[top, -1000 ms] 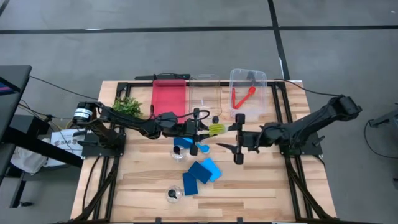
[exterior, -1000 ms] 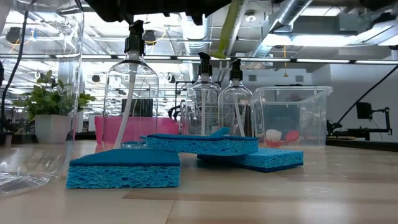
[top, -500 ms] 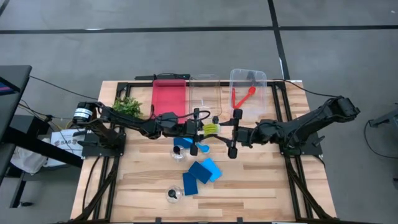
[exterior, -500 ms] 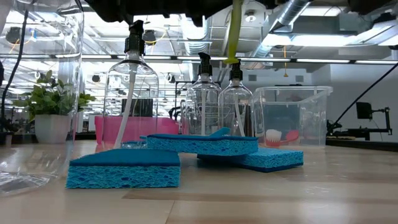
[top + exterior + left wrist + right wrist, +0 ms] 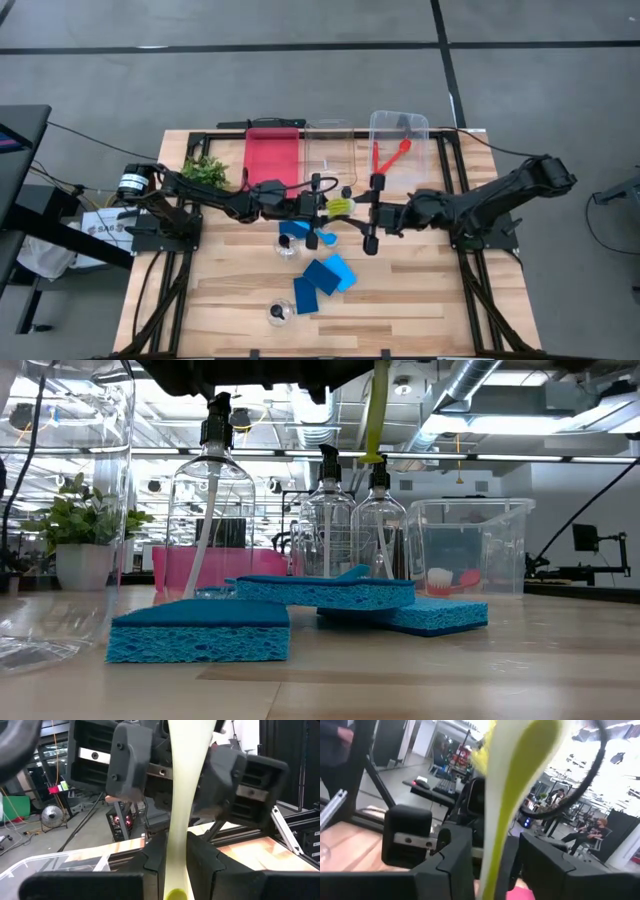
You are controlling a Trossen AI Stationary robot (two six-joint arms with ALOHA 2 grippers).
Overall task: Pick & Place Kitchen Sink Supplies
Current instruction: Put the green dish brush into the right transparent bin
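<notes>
A yellow-green brush [image 5: 343, 206] hangs in the air over the table's middle, between my two grippers. My left gripper [image 5: 322, 208] reaches in level from the left and is shut on it. My right gripper [image 5: 372, 212] comes from the right and is open. Its fingers [image 5: 445, 865] stand on either side of the brush [image 5: 505, 820], with narrow gaps. Several blue sponges [image 5: 325, 275] lie flat and overlapping on the table nearer the front. Clear black-capped bottles [image 5: 210, 510] stand upright behind them. In the low view the brush [image 5: 374, 415] hangs below the dark arms. My left gripper pinches the brush's handle [image 5: 176, 865] between its two fingers, close to the end with the small hole [image 5: 175, 894]. The fingers come in level from the table's left. The brush is lifted clear of the table and runs on toward my right gripper.
A red tray [image 5: 272, 155] and two clear bins [image 5: 328, 150] stand along the far side. The right bin [image 5: 415, 125] holds a red brush [image 5: 390, 158]. A leafy plant [image 5: 205, 170] is at the far left. A bottle [image 5: 278, 312] stands near the front edge.
My right gripper has moved toward the table's left, up to the left gripper, and its fingers now straddle the brush. In the low view the brush has turned from slanting to nearly upright. My left gripper has kept its hold.
</notes>
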